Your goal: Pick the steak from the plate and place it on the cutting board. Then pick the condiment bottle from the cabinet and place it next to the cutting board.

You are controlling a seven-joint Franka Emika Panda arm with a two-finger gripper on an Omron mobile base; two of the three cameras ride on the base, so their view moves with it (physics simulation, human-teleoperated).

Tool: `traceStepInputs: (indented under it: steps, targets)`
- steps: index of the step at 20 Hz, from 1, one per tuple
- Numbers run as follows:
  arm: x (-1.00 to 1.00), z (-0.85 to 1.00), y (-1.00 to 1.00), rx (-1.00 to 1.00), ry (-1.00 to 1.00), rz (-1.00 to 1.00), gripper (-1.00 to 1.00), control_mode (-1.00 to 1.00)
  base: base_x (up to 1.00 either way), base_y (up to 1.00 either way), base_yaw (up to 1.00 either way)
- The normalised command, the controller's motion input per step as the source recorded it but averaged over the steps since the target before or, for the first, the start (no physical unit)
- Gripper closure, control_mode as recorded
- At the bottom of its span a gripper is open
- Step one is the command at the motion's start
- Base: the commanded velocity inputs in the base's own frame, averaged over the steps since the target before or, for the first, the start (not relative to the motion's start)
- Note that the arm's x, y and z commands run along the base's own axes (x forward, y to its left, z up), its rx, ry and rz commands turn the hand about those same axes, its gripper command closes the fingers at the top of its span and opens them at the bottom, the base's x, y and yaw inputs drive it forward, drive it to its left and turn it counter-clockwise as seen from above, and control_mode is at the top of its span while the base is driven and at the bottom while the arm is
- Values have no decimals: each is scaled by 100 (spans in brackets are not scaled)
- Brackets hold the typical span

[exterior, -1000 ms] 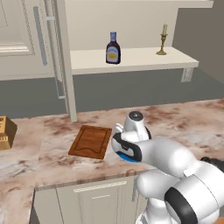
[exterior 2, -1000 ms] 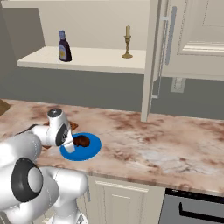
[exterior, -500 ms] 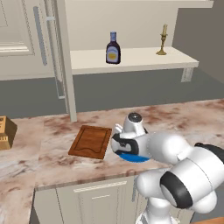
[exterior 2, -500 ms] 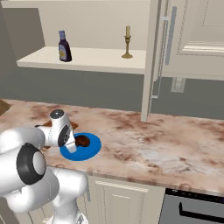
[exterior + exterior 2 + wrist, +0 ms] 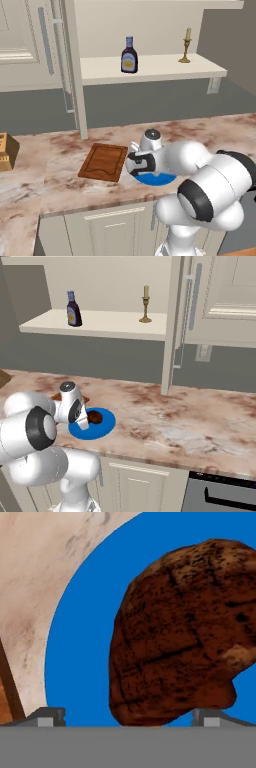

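Observation:
The steak (image 5: 185, 632), a dark brown lump, lies on the bright blue plate (image 5: 80, 637) and looms close in the hand view. My gripper (image 5: 129, 716) is open and low over the plate, with the left fingertip left of the steak and the right one at the steak's near edge. From the right base view the steak (image 5: 95, 417) sits on the plate (image 5: 100, 430) just beside my gripper (image 5: 84, 424). The reddish-brown cutting board (image 5: 104, 161) lies left of the plate (image 5: 157, 179). The condiment bottle (image 5: 129, 55) stands upright on the cabinet shelf (image 5: 155, 67).
A brass candlestick (image 5: 185, 46) stands at the shelf's right end. A tan wooden block (image 5: 6, 151) sits at the counter's far left. The cabinet door with its long grey handle (image 5: 195, 293) hangs right of the shelf. An oven front (image 5: 220, 493) is below the counter.
The hand has sunk a little closer to the plate and the arm's elbow has swung forward. The jaws stay open; the steak has not moved.

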Motion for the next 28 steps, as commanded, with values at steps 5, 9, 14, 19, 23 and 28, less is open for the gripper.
traceStepInputs:
  steps: [5,9,14,19,23,28]
  targets:
    - [3,-15,0,0,0,0,-100,-100,0,0,0]
    - [2,-12,1,0,0,0,-100,-100,0,0,0]
    - [2,-17,5,0,0,0,100,-100,0,0,0]
    - [0,-10,0,0,0,0,100,-100,0,0,0]
    - [0,0,0,0,0,0,100,-100,0,0,0]
    - [0,4,0,-1,0,0,100,-100,0,0,0]
